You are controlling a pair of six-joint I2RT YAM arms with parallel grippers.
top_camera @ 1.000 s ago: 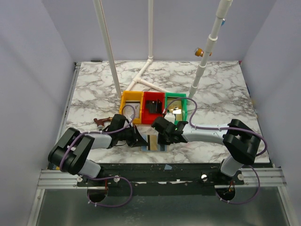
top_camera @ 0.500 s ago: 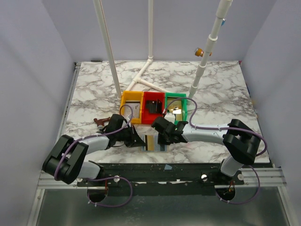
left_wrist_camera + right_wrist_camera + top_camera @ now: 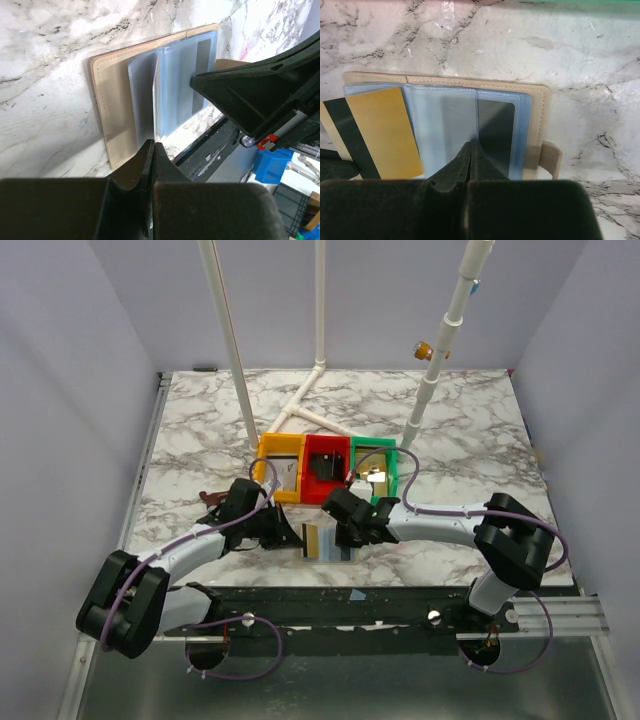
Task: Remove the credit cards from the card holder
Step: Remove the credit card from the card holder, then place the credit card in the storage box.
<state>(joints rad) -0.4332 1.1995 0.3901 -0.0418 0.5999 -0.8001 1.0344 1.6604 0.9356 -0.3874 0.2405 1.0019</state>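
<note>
The card holder (image 3: 337, 546) lies open near the table's front edge, with a tan cover (image 3: 538, 112) and pale blue sleeves. A gold credit card (image 3: 380, 130) with a black stripe sticks out of the left sleeve, toward my left gripper (image 3: 293, 537). That gripper (image 3: 152, 146) is shut, with the card's edge between its fingers. A dark card (image 3: 496, 130) sits in the right sleeve. My right gripper (image 3: 471, 146) is shut, and its tips press down on the sleeves at the fold. It shows as a black wedge (image 3: 240, 100) in the left wrist view.
Yellow (image 3: 279, 448), red (image 3: 322, 447) and green (image 3: 373, 447) trays stand just behind the holder. A chunky black object lies in the red tray. A shiny card (image 3: 376, 478) lies in the green one. A brown item (image 3: 213, 498) lies at the left. White poles rise behind.
My left arm has drawn back to the left and the gold card shows further out of the holder. The right gripper has stayed on the sleeves.
</note>
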